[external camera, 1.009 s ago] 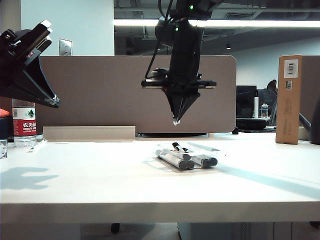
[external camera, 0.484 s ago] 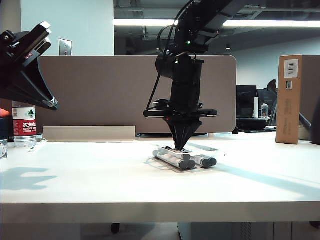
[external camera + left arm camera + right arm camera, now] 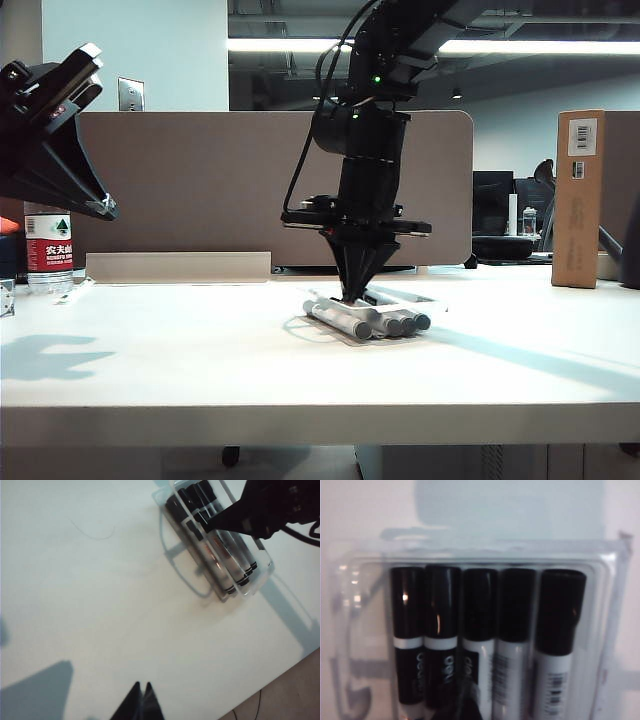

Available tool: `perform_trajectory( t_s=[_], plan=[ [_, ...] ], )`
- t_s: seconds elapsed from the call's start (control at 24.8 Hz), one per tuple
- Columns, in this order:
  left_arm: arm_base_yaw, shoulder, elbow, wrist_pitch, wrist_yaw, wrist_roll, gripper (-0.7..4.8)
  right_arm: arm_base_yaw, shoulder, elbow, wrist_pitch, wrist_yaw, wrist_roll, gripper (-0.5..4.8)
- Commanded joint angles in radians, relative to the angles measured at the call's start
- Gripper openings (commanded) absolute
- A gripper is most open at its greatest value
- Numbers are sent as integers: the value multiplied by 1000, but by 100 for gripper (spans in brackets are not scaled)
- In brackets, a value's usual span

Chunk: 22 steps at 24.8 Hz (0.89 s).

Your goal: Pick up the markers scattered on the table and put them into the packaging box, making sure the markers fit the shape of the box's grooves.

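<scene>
From outside, the right gripper (image 3: pixel 351 297) points straight down, jaws closed to a point, tip at the markers (image 3: pixel 365 320) lying in the packaging box (image 3: pixel 425 303) mid-table (image 3: pixel 200 370). Wide bare top lies left and right of it. The left gripper (image 3: pixel 105 205) hangs high at far left, well apart.

The left wrist view shows its fingertips (image 3: pixel 141 702) pressed together, holding nothing, and the box near the table's edge.

The right wrist view shows five black caps (image 3: pixel 480 605) side by side inside the clear rim (image 3: pixel 615 630).
</scene>
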Motion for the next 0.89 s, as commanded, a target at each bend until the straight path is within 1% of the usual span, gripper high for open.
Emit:
perform_trajectory(
  t_s=[0.04, 0.48, 0.73, 0.81, 0.85, 0.89],
  plan=[
    [-1, -3, 5, 12, 1, 7, 3, 0, -6, 1, -23, 17, 0, -6],
    [-1, -3, 5, 14, 1, 7, 3, 20, -89, 2, -29, 11, -2, -6],
    [-1, -3, 5, 14, 3, 7, 3, 32, -171, 0, -130, -42, -36, -6],
    [-1, -3, 6, 18, 40, 7, -5, 38, -217, 0, -162, -43, -74, -6],
    [-1, -3, 6, 38, 109, 7, -6, 48, -256, 0, -177, -48, -83, -6],
    [-1, -4, 6, 50, 143, 6, -6, 48, -277, -1, -183, -52, -87, -6]
  ],
)
